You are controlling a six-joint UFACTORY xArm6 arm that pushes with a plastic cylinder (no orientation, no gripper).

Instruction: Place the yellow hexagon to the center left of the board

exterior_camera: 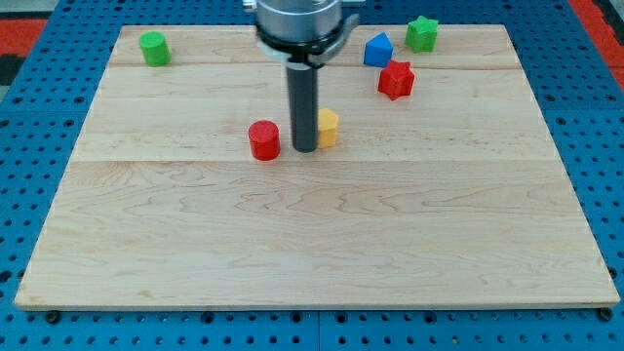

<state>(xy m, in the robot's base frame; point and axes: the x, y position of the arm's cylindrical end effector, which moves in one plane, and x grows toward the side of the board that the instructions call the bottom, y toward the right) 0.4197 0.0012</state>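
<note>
The yellow hexagon (329,127) sits on the wooden board (312,244), a bit above the middle and close to the center from side to side. Part of it is hidden behind the dark rod. My tip (306,149) is right beside the yellow hexagon, on its left side in the view, and looks like it is touching it. There is no claw here, just the plain rod, so nothing opens or shuts and nothing is held.

Just to the left of my tip is a red cylinder (263,139). The rod stands between the red cylinder and the yellow hexagon, with a small gap on the red side.

Farther off, toward the view's top right, there is a red star (396,80). Near it, a little higher, is a blue block (377,50) with a pointed top. A green star (421,33) sits next to that, close to the board's top edge.

Far away in the view's top left corner stands a green cylinder (153,48).

The board rests on a blue table (29,146) full of little holes.
</note>
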